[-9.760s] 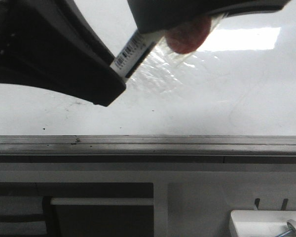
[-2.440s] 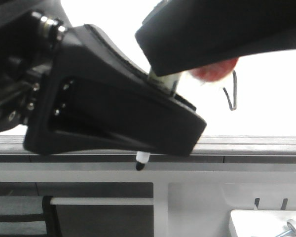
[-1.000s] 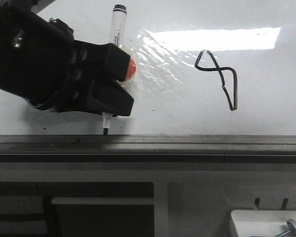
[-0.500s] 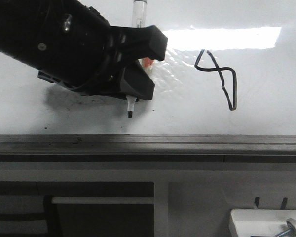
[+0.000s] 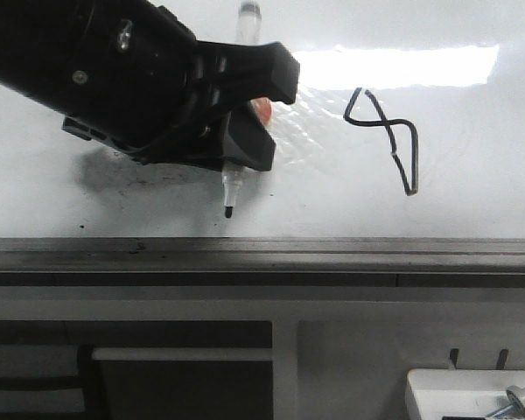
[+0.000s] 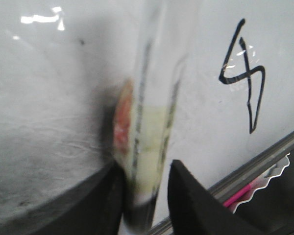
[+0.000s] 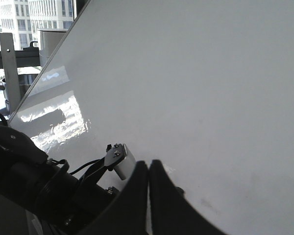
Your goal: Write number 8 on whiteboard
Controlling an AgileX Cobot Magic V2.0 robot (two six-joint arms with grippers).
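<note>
The whiteboard (image 5: 472, 201) fills the upper front view. The number 8 (image 5: 385, 131) is a crooked black line right of centre; it also shows in the left wrist view (image 6: 247, 78). My left gripper (image 5: 249, 118) hovers over the board left of the 8, with a marker pen (image 5: 230, 194) between its fingers, tip pointing at the board's front edge. In the left wrist view the blurred pen (image 6: 149, 147) lies against one finger (image 6: 88, 205), and a gap shows before the other finger (image 6: 196, 205). My right gripper (image 7: 148, 166) is shut and empty above the board (image 7: 210, 73).
A grey metal edge strip (image 5: 332, 249) runs along the board's front. Below it is a dark frame, with a white box (image 5: 455, 394) and its bolt (image 5: 510, 402) at the lower right. A pink object (image 6: 240, 193) lies beyond the board's edge.
Since the oldest frame the 8 has appeared and the right arm has left the front view. In the last second my left gripper stayed over the board; the pen slid lower.
</note>
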